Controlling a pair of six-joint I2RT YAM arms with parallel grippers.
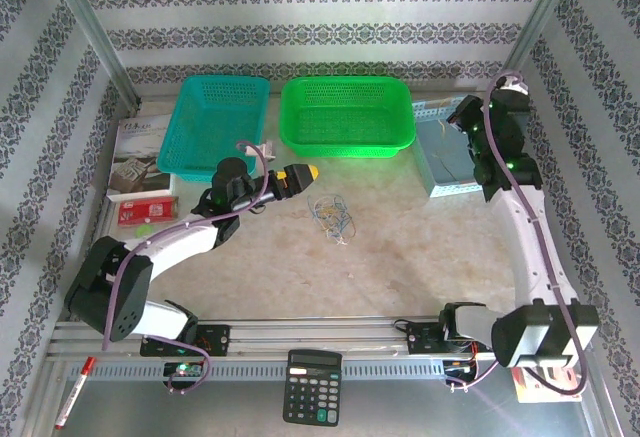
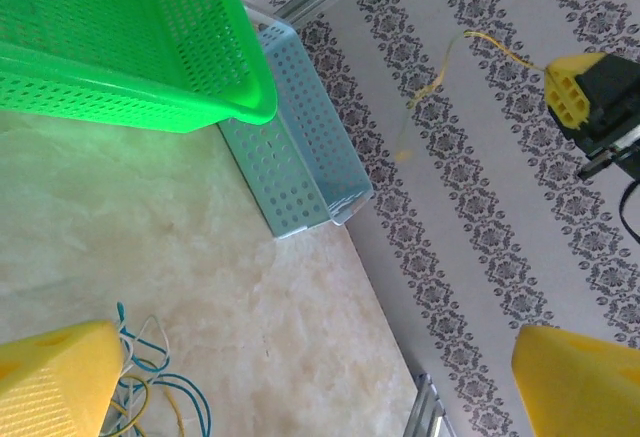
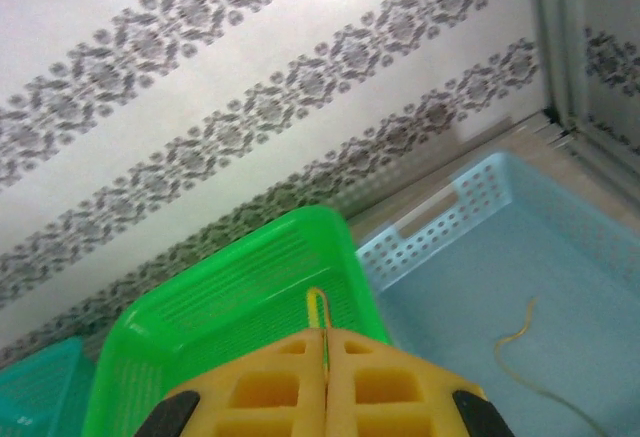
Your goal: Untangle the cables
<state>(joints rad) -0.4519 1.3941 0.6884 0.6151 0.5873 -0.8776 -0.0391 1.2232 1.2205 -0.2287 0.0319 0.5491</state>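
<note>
Centre of the top view: the cables (image 1: pixel 335 217) lie tangled on the table (image 1: pixel 420 257), just lower right of my left gripper (image 1: pixel 303 173), its fingers spread wide; upper right, my right gripper (image 3: pixel 326 345) pinches one yellow wire (image 3: pixel 317 303) near the light blue basket (image 3: pixel 560 257).

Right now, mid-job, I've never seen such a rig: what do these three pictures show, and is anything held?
The left robot arm and right robot arm are bolted at the near edge of a pale table. One picture looks down from behind them; the others come from wrist cameras. The left arm's yellow-fingered end effector is open beside the tangle of thin bluish, yellow and whitish cables. The right arm's end effector is shut on a thin yellow cable, raised near the pale blue perforated plastic basket. A bright green plastic basket and a teal plastic basket stand behind.
</note>
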